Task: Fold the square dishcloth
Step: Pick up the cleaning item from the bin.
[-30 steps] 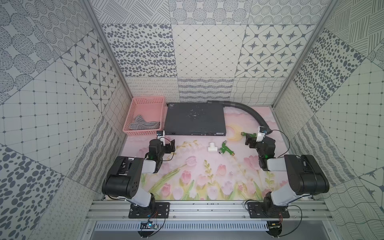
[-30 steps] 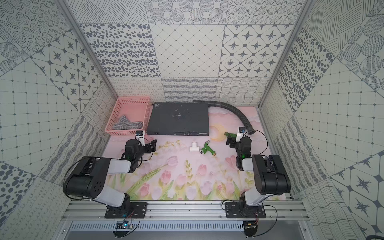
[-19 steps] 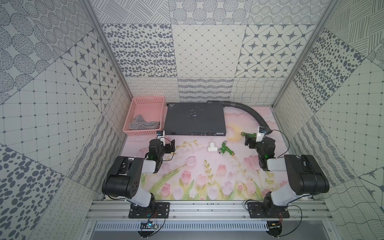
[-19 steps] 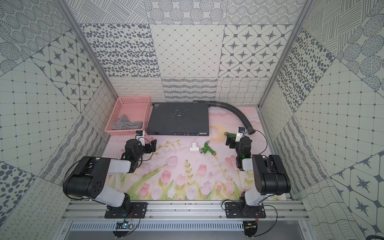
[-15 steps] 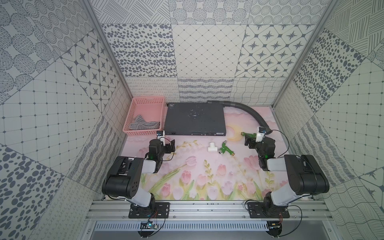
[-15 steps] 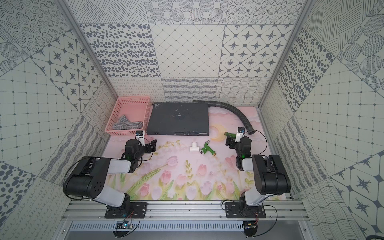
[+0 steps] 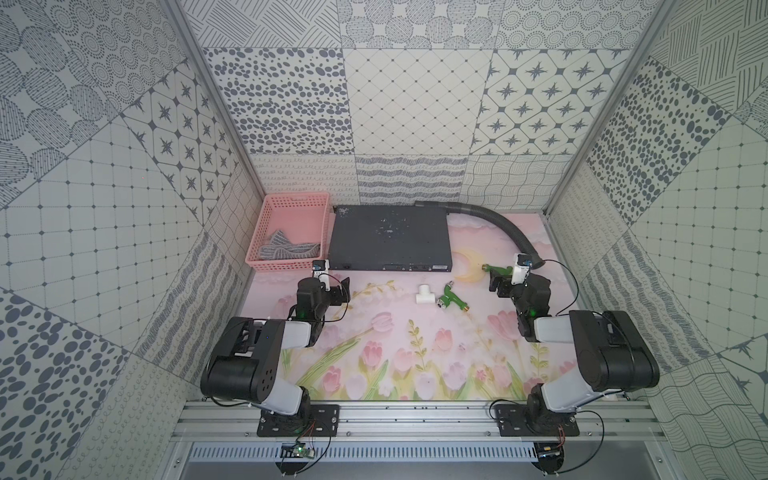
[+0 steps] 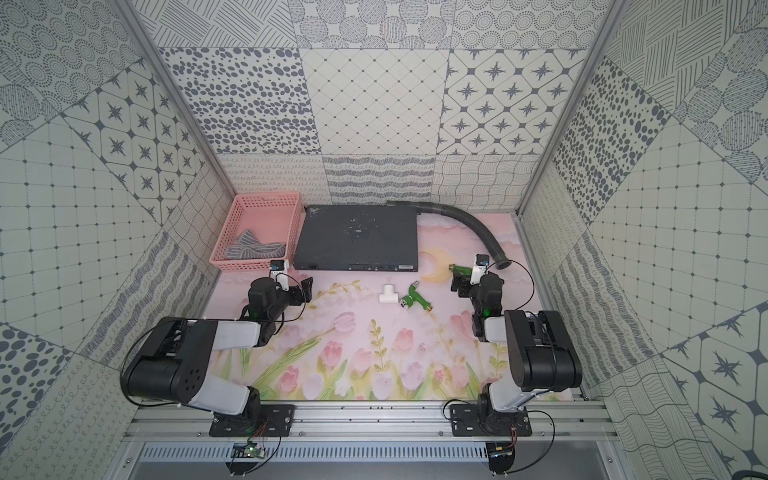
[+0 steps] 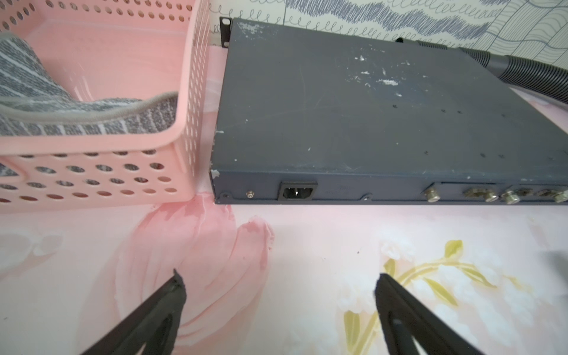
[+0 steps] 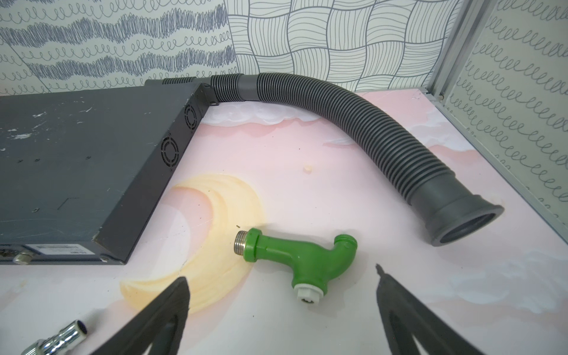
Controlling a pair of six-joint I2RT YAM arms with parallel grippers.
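The square dishcloth (image 7: pixel 286 247) (image 8: pixel 253 248), grey with thin whitish stripes, lies crumpled in the near end of the pink basket (image 7: pixel 291 198) (image 8: pixel 266 198) at the back left. In the left wrist view the dishcloth (image 9: pixel 46 104) sags behind the basket's perforated front wall (image 9: pixel 92 172). My left gripper (image 7: pixel 341 292) (image 8: pixel 306 287) (image 9: pixel 278 282) stands open over the flowered mat, in front of the basket's near right corner, holding nothing. My right gripper (image 7: pixel 496 286) (image 8: pixel 459 286) (image 10: pixel 281 276) is open at the right, with a green pipe fitting (image 10: pixel 304 255) lying on the mat just ahead of its jaws, untouched.
A flat dark grey metal box (image 7: pixel 390 241) (image 8: pixel 357 237) (image 9: pixel 353 107) sits beside the basket. A corrugated grey hose (image 7: pixel 507 228) (image 10: pixel 368 123) curves from behind it to the right. A white tee (image 7: pixel 424 294) and a second green fitting (image 7: pixel 451 299) with a chrome end (image 10: pixel 61 335) lie mid-mat.
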